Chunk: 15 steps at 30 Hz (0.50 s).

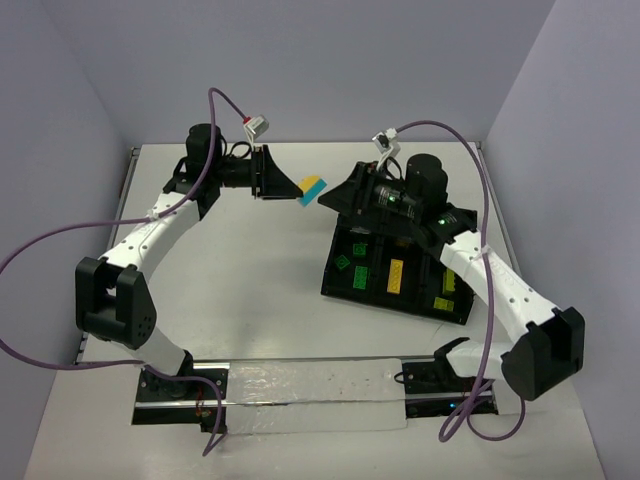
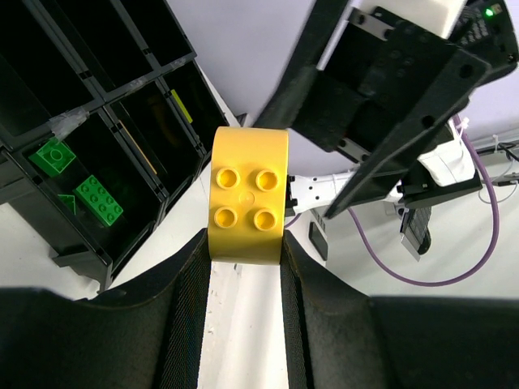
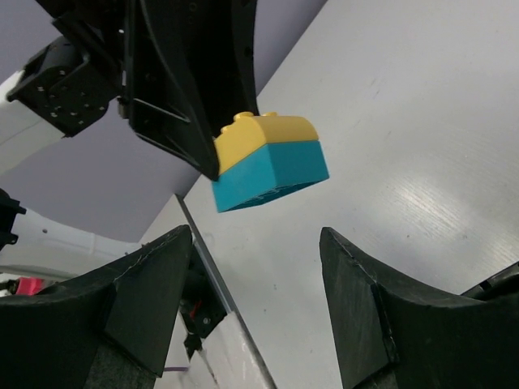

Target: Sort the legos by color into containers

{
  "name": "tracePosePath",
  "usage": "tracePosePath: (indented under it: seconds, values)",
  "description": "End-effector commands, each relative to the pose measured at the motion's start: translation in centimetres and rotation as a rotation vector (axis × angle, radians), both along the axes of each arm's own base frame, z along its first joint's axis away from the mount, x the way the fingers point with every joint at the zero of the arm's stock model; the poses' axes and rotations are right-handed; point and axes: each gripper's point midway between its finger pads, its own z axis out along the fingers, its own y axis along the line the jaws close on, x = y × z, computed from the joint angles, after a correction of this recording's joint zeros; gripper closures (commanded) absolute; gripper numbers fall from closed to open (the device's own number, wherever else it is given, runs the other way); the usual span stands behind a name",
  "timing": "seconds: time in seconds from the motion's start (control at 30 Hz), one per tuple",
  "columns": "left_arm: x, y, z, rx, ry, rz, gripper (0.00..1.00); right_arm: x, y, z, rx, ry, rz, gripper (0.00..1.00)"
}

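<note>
My left gripper (image 1: 300, 189) is shut on a yellow lego (image 1: 309, 184) stuck to a light blue lego (image 1: 315, 192), held above the table left of the black tray (image 1: 336, 286). In the left wrist view the yellow lego (image 2: 247, 194) sits between my fingertips and hides the blue one. My right gripper (image 1: 336, 197) is open and faces the pair from the right. In the right wrist view the blue lego (image 3: 272, 174) under the yellow lego (image 3: 259, 134) hangs beyond my open fingers (image 3: 154, 284), apart from them. The tray's compartments hold green legos (image 1: 358, 250), a yellow one (image 1: 396, 275) and two lime ones (image 1: 445, 285).
Three green legos (image 2: 99, 198) lie in the near tray compartment in the left wrist view. A white strip (image 1: 310, 395) lies along the table's near edge between the arm bases. Purple cables (image 1: 230, 110) loop over both arms. Walls close the table's left, back and right sides.
</note>
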Motion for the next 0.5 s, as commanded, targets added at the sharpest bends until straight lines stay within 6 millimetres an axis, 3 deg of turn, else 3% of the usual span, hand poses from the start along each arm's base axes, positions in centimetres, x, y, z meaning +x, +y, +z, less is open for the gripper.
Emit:
tracePosePath:
  seconds: [0.0, 0.17, 0.47]
  values:
    - [-0.5, -0.1, 2.6, -0.031, -0.096, -0.038, 1.0, 0.4, 1.2, 3.1, 0.055, -0.083, 0.051, 0.26]
    - [-0.6, -0.1, 2.7, -0.035, -0.096, -0.04, 1.0, 0.9, 1.5, 2.9, 0.068, -0.076, 0.057, 0.2]
    - [-1.1, -0.1, 2.9, -0.04, -0.1, -0.054, 1.0, 1.2, 2.5, 3.3, 0.12, -0.073, 0.106, 0.2]
